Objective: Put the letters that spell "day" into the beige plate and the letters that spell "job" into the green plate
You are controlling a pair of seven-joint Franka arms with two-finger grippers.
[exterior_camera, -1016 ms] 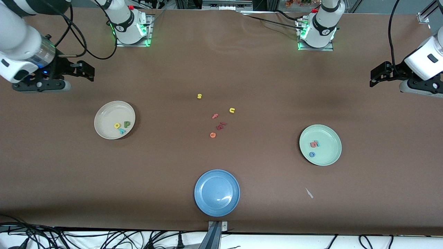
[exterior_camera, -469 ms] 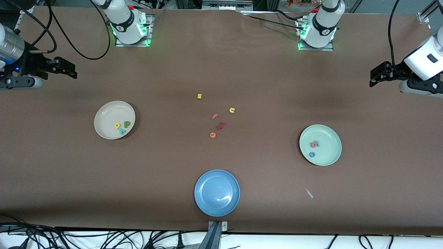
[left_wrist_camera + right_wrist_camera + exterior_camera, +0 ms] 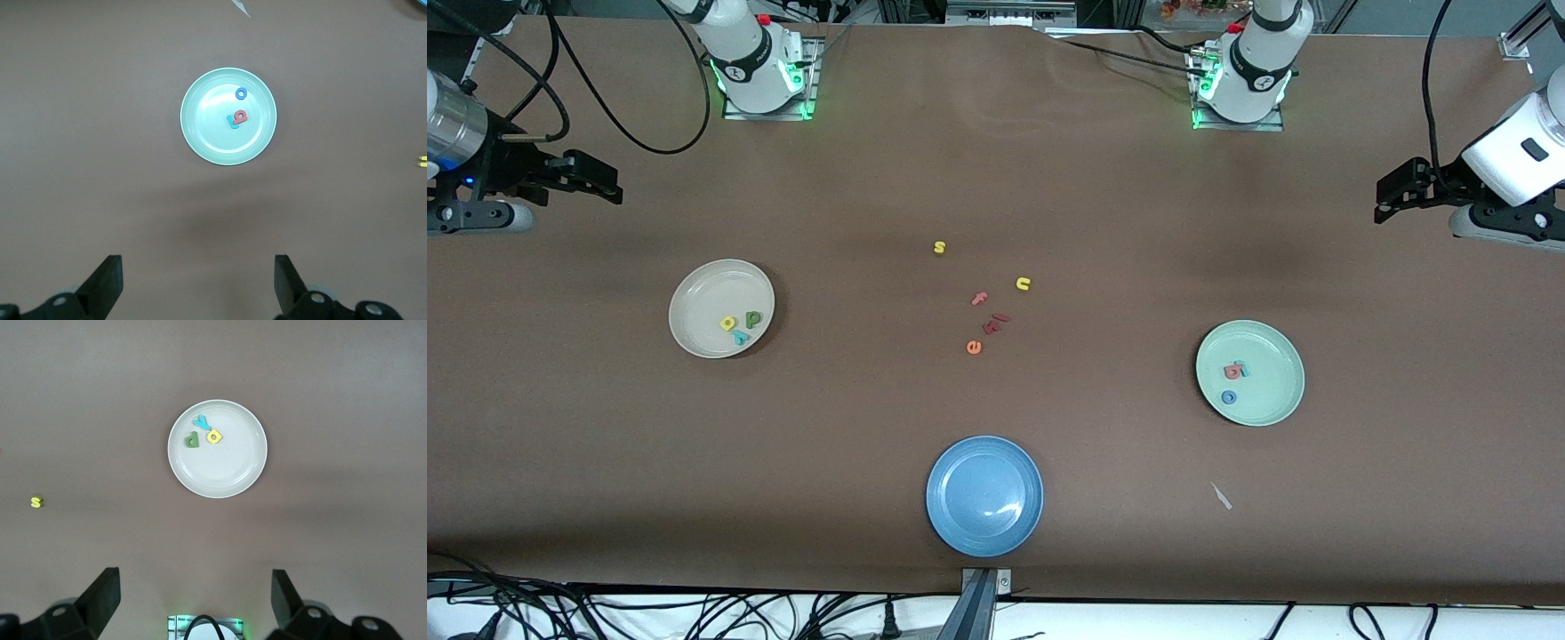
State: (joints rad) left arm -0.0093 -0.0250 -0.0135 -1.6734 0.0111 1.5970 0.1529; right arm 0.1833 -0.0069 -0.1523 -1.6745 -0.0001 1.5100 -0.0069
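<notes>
The beige plate lies toward the right arm's end of the table. In it are the dark green d, the yellow a and the teal y. The green plate lies toward the left arm's end. It holds the pink-red b, the teal j partly under the b, and the blue o. My right gripper hangs open and empty over bare table. My left gripper is likewise open and empty.
Loose letters lie mid-table: a yellow s, a yellow u, a pink f, a dark red piece and an orange e. A blue plate sits nearest the front camera. A white scrap lies near the green plate.
My right arm has drawn back toward its own end of the table, away from the beige plate. The left arm has barely shifted. No letter has moved.
</notes>
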